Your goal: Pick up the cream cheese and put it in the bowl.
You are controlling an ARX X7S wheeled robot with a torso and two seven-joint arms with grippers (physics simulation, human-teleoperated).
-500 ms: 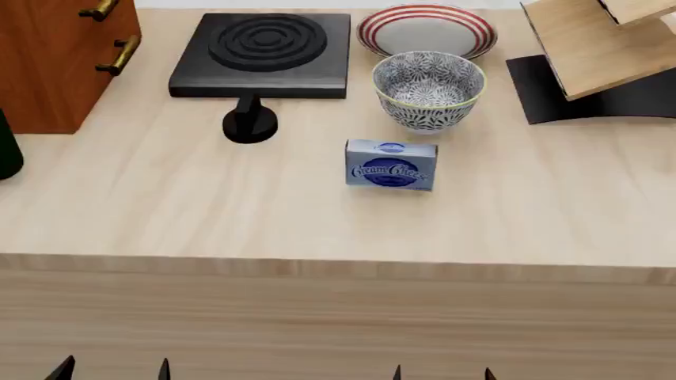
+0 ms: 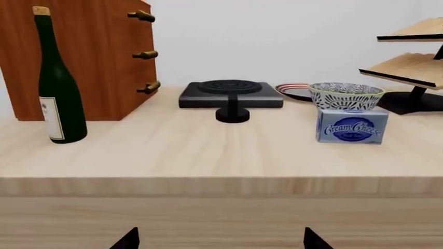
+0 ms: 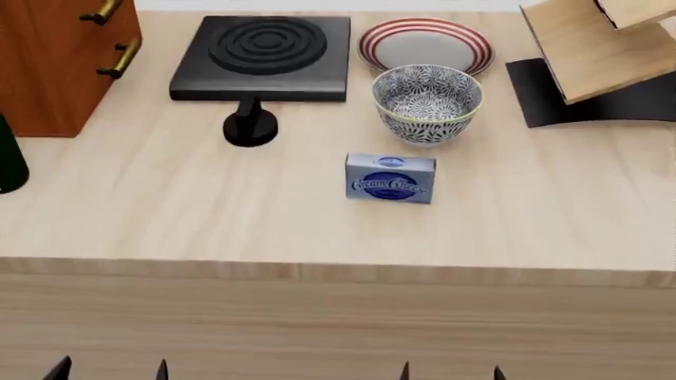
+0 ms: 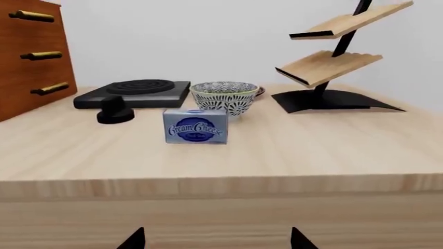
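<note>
I see one cream cheese (image 3: 390, 180) box standing upright on the table (image 3: 158, 214), just in front of the single bowl (image 3: 427, 93) and apart from it. Against the earlier head view, everything sits slightly lower in frame; the box, bowl, plate and bottle have themselves shifted. One plate (image 3: 426, 43), one stove (image 3: 264, 55), one bottle (image 2: 59, 83). My left gripper (image 2: 220, 239) and right gripper (image 4: 216, 238) hang below the table edge, tips spread, holding nothing.

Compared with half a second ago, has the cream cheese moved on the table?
Yes. The cream cheese sits lower in the head view, and the bowl shifted down equally; the gap between them is unchanged, but both moved more than the table edge.
</note>
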